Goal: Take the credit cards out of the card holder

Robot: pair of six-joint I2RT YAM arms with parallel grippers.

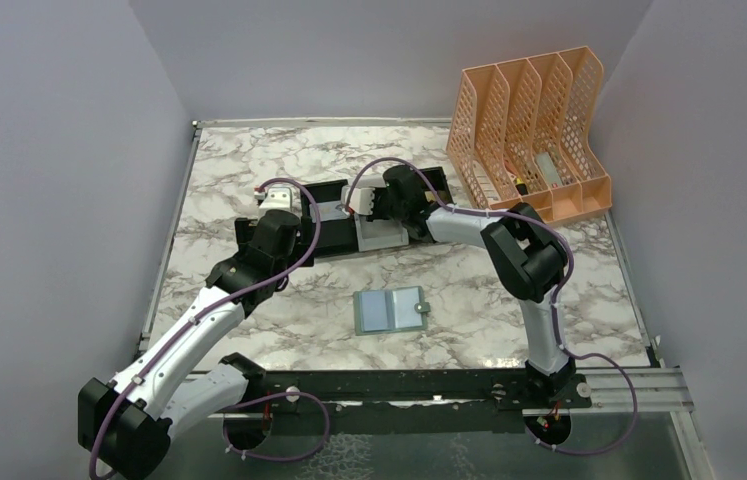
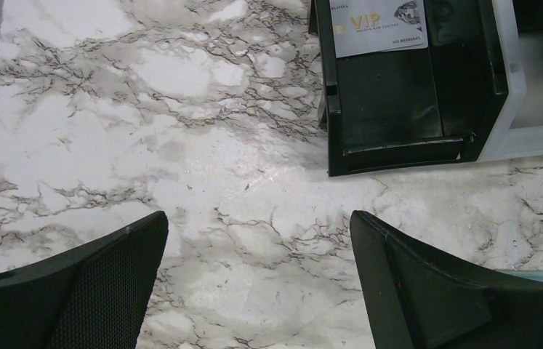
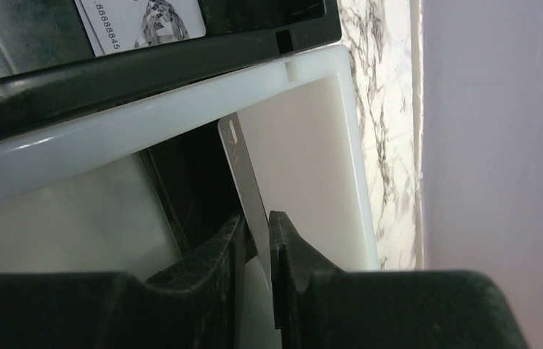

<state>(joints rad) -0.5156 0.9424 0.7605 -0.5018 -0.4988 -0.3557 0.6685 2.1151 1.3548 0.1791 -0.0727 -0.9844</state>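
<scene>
Status from my end:

- Card holder (image 1: 391, 310) lies open and flat mid-table. It is at 6 o'clock from the tray (image 1: 334, 190) and well apart from both arms.
- Nothing sticks out of its pale pockets in the top view. It's too small there to say whether they're empty.
- VIP card (image 2: 377, 25) lies flat, face up, in the tray's black compartment. I count that one as done.
- Right gripper (image 3: 256, 218) is over the white compartment (image 3: 312, 145), at 3 o'clock of the black one.
- It has a grey card (image 3: 243, 167) loose between its fingers, on edge, tilted. The jaws are nearly together with the card between the tips.
- The card's far edge points down into the white bin. I can't tell whether it touches the floor.
- Left gripper (image 2: 257, 218) is spread wide with nothing in it. It hangs over bare marble table (image 2: 181, 145), at 9 o'clock from the black compartment's near corner.
- Orange file rack (image 1: 534, 130) at 2 o'clock, far corner, isn't involved.

My read: one card is parked and the second is at the drop point. What's left is to finish letting go cleanly so it lands flat, then check the holder for any more. If those two are all, we're close to done.
</scene>
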